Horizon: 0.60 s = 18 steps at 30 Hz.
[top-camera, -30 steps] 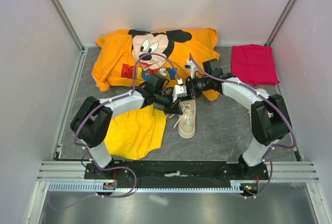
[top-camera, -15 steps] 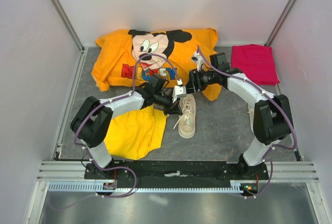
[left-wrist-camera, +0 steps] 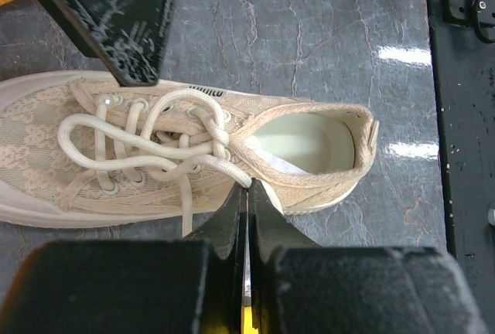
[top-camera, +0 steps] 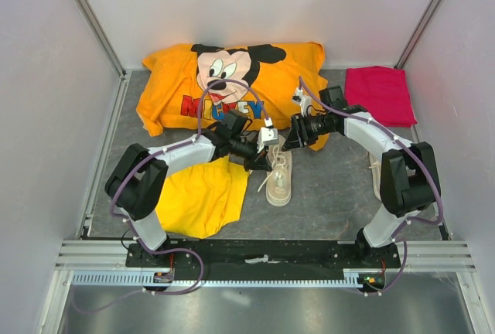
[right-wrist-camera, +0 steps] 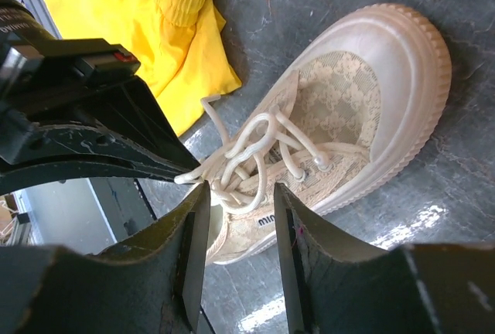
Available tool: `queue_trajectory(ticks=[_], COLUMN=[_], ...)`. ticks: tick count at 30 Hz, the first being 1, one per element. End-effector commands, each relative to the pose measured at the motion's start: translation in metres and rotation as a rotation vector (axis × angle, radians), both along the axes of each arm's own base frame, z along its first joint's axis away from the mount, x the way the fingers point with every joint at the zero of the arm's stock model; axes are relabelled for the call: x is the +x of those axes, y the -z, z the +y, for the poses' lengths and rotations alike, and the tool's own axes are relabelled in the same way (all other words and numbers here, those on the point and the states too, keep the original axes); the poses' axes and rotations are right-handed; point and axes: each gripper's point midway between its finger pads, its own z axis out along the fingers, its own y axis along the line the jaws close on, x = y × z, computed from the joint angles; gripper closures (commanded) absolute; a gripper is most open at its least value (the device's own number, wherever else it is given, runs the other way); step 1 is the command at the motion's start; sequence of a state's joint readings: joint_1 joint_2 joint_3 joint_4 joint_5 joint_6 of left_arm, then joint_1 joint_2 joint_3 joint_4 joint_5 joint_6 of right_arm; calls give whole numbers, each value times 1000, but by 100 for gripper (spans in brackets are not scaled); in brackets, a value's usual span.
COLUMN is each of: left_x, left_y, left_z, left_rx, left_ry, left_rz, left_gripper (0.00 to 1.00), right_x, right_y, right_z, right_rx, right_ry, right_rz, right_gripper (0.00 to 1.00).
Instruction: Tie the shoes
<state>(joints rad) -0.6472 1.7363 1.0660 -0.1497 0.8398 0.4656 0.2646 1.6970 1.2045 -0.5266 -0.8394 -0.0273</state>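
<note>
One shoe [top-camera: 279, 182] showing plainly, sitting upright on sole at centre of table [top-camera: 332, 195]. Pale shape [top-camera: 376, 175] peeking out beside right arm, mostly hidden, cannot tell what. One lace [left-wrist-camera: 139, 139] looping loose over eyelets.

Two grippers:
- left gripper [left-wrist-camera: 247, 199] sitting at shoe's side, jaws closed tight, pinching lace end
- right gripper [right-wrist-camera: 238, 195] hovering above laces, jaws parted, gripping nothing

Three cloths:
- yellow shorts [top-camera: 199, 195] lying just left of shoe
- orange shirt [top-camera: 232, 79] spreading along far wall
- red cloth [top-camera: 379, 96] lying far right

Bare table stretching right of shoe. Walls closing in on three sides.
</note>
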Motion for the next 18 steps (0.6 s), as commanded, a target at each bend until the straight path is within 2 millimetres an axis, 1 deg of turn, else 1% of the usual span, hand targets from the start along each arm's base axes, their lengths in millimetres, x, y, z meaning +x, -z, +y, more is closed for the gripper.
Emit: queue_trajectory(ticks=[1, 5, 9, 12, 18], left_x=[10, 10, 8, 9, 12], left_y=[-24, -28, -27, -26, -28], left_z=[-6, -7, -7, -7, -8], left_rx=[-35, -38, -39, -37, -42], left_ry=[26, 34, 39, 38, 14], left_rz=[-69, -73, -68, -63, -68], left_gripper=[98, 98, 98, 96, 87], right_x=[-6, -9, -12, -14, -18], right_y=[1, 7, 10, 14, 19], right_z=[3, 4, 6, 6, 2], right_rx=[26, 34, 48, 45, 24], right_ry=[-26, -23, -26, -25, -18], right_rz=[10, 41, 64, 76, 75], right_gripper=[53, 52, 54, 56, 57])
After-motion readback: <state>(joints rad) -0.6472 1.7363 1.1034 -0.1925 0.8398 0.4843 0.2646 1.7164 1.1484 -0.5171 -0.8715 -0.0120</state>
